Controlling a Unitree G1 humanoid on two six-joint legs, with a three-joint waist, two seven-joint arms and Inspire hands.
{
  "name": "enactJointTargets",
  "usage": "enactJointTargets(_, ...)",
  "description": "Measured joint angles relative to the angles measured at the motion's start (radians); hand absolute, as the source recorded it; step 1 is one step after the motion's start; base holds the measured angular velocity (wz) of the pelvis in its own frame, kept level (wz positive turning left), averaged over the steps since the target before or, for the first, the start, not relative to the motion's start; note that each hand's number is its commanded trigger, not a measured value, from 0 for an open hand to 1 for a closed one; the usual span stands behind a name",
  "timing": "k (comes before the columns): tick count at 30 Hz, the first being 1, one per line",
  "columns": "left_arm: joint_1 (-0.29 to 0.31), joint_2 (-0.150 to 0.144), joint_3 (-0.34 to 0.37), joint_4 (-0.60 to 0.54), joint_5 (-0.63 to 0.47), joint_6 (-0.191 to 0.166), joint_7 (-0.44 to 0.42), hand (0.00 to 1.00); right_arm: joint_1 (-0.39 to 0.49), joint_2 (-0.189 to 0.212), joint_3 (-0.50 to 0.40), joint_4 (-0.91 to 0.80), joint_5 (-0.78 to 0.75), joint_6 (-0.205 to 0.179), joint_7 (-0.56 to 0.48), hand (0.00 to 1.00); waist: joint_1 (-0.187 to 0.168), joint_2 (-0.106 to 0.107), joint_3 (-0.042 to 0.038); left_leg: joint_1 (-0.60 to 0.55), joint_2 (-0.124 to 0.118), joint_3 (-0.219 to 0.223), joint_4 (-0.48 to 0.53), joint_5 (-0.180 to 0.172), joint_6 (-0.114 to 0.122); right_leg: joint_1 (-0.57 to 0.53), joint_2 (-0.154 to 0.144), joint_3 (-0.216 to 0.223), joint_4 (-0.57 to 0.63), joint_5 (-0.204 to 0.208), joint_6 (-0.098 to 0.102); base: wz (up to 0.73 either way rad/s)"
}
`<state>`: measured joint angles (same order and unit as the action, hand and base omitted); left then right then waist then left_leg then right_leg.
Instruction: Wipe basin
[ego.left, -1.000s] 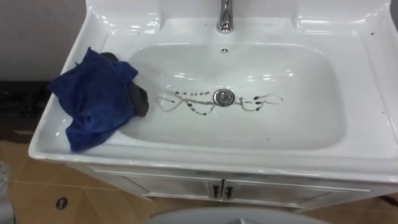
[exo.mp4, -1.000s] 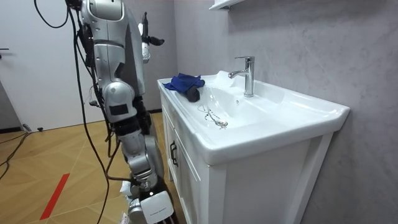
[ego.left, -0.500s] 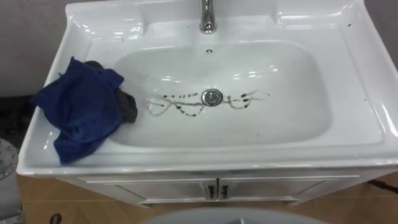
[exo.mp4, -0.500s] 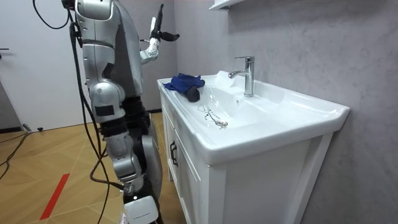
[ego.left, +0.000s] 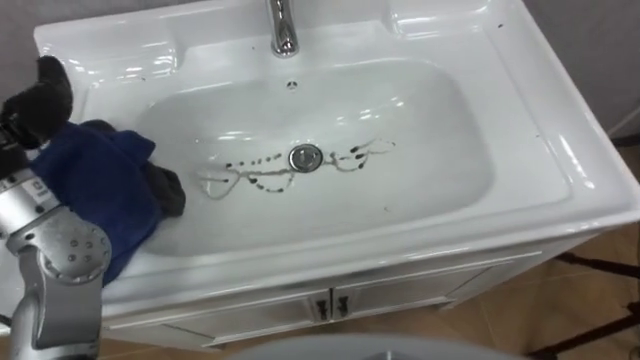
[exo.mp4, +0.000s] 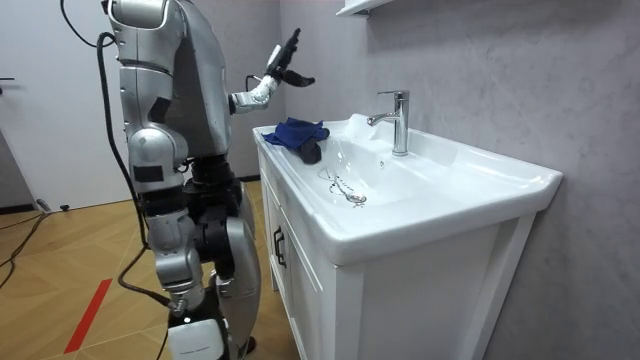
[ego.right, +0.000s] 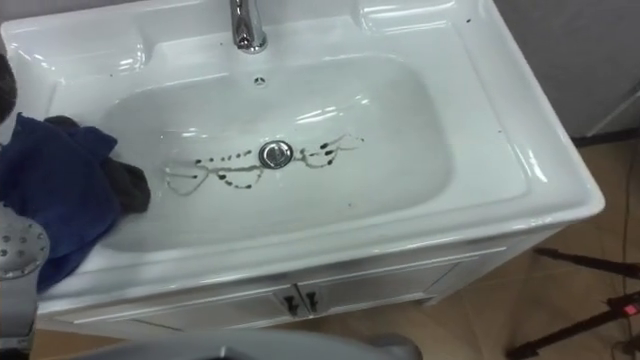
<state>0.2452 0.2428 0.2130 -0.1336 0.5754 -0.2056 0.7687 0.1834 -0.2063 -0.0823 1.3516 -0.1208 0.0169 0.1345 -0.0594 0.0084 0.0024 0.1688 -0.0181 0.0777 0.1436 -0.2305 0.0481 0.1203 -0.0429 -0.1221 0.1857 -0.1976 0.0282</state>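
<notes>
The white basin has dark dirty streaks on both sides of its drain. A blue cloth lies bunched on the basin's left rim, over a dark lump that pokes into the bowl. My left hand hangs in the air above the far left corner, just beyond the cloth and apart from it. In the room view the left hand is raised over the cloth with straight fingers, open and holding nothing. I stand at the front of the basin cabinet.
A chrome tap rises at the back centre of the basin. Cabinet doors with dark handles sit below the front edge. A grey wall runs behind the basin. Wooden floor lies behind me.
My left arm was already raised and has reached forward over the cloth end of the basin. The eye view has shifted, so the basin sits further left. The cloth has not moved.
</notes>
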Motion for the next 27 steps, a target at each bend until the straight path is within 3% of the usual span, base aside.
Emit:
enactJointTargets(5, -0.002, -0.001, -0.056, 0.000, 0.010, 0.015, -0.038, 0.00, -0.008, 0.013, 0.001, -0.020, -0.012, 0.009, 0.002, 0.00, -0.011, -0.013, 0.0027, 0.000, 0.000, 0.002, 0.001, 0.000, 0.000, 0.000, 0.001, 0.016, -0.001, 0.000, 0.000, -0.03)
enactJointTargets(13, -0.016, -0.009, -0.138, 0.050, 0.008, 0.029, -0.043, 0.00, -0.029, 0.021, 0.041, -0.014, 0.002, 0.037, 0.014, 0.00, -0.020, -0.005, 0.0024, -0.003, 0.005, 0.001, -0.010, 0.000, 0.000, -0.005, 0.007, 0.014, 0.003, 0.004, -0.003, 0.00)
enactJointTargets(17, -0.016, -0.033, -0.139, 0.057, 0.009, 0.034, -0.043, 0.00, -0.028, 0.020, 0.055, -0.009, 0.002, 0.052, 0.013, 0.00, -0.019, -0.005, 0.0032, -0.003, 0.006, 0.001, -0.009, 0.000, 0.000, -0.006, 0.009, 0.014, 0.002, 0.004, -0.005, 0.00)
enactJointTargets(21, -0.016, -0.034, -0.143, 0.074, 0.007, 0.039, -0.044, 0.00, -0.035, 0.023, 0.062, -0.010, -0.001, 0.071, 0.017, 0.00, -0.020, -0.005, 0.0020, -0.003, 0.005, 0.002, -0.008, 0.000, 0.000, -0.007, 0.006, 0.014, 0.002, 0.004, -0.004, 0.00)
enactJointTargets(27, -0.013, -0.034, -0.173, 0.076, 0.007, 0.076, -0.079, 0.00, -0.042, 0.023, 0.062, -0.011, -0.005, 0.074, 0.022, 0.00, -0.018, -0.005, 0.0014, -0.002, 0.003, 0.001, -0.007, 0.000, 0.000, -0.007, 0.003, 0.009, 0.001, 0.005, -0.003, 0.00)
